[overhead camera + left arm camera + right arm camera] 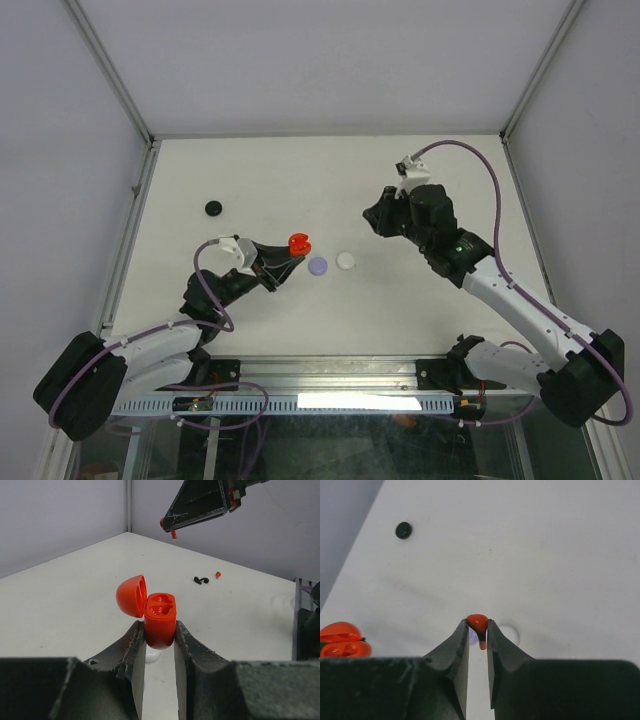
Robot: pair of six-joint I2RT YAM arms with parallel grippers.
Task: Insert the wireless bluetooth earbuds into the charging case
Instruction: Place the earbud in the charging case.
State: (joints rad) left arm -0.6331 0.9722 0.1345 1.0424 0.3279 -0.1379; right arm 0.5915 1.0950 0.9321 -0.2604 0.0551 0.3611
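A red charging case [160, 617] stands upright with its lid [132, 596] flipped open to the left, and two empty sockets show on top. My left gripper [160, 631] is shut on the case's lower body and holds it above the table; seen from above, the case [298, 243] is left of centre. My right gripper [478, 628] is shut on a small red earbud [478, 623], its stem pointing down between the fingers. That gripper [368, 218] hovers to the right of the case and above it, apart from it. From the left wrist, the earbud [173, 532] pokes out of the right gripper's tip.
A purple disc [318, 266] and a white disc [346, 260] lie on the table between the arms. A black disc [213, 208] lies at the far left. A small black curled piece [201, 580] and a tiny red bit [218, 574] lie beyond the case.
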